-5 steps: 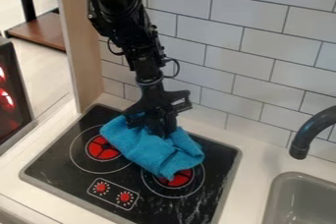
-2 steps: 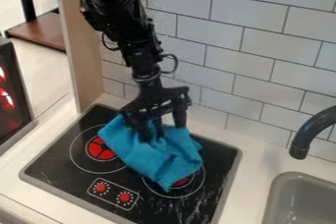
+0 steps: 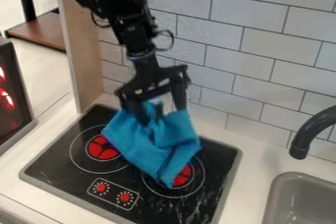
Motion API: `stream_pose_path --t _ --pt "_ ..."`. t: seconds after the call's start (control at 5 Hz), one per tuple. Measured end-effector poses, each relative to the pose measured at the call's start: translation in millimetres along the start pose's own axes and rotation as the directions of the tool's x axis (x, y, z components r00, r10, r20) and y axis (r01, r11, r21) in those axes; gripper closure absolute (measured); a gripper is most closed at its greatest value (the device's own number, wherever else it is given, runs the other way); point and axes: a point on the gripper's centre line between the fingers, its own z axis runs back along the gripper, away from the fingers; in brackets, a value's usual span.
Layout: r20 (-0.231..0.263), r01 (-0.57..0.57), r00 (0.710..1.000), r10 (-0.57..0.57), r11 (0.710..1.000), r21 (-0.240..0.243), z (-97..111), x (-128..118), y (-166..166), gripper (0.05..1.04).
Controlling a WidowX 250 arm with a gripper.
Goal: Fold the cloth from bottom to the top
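The tool (image 3: 154, 114) has risen, its contact with the cloth (image 3: 157, 144) unclear.

Black tool (image 3: 154, 116) touching blue cloth (image 3: 152, 147), black stovetop (image 3: 58, 172) beneath, sink (image 3: 280, 181) nearby

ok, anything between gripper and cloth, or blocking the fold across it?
Nothing visible in either spot. The gripper is right at the cloth's raised upper part, over the stove. The faucet sits off to the picture's right, beyond the stove.

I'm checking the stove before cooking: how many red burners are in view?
2. One burner is at the left, mostly bare; a second burner is partly covered by the cloth, which may hide more.
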Motion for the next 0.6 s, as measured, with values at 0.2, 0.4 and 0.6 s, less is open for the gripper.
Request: stream_pose_path --t 0.2,0.4,0.6 --pt "0.024 -0.007 1.0 0.008 1.0 -0.03 26.9 -2.2 -1.5 0.082" --pt "0.051 0.0 0.999 0.003 0.999 -0.054 52.0 -10.2 -0.6 0.082" --pt "0.06 0.014 0.998 -0.011 0.999 -0.048 61.5 -20.4 4.4 0.082"
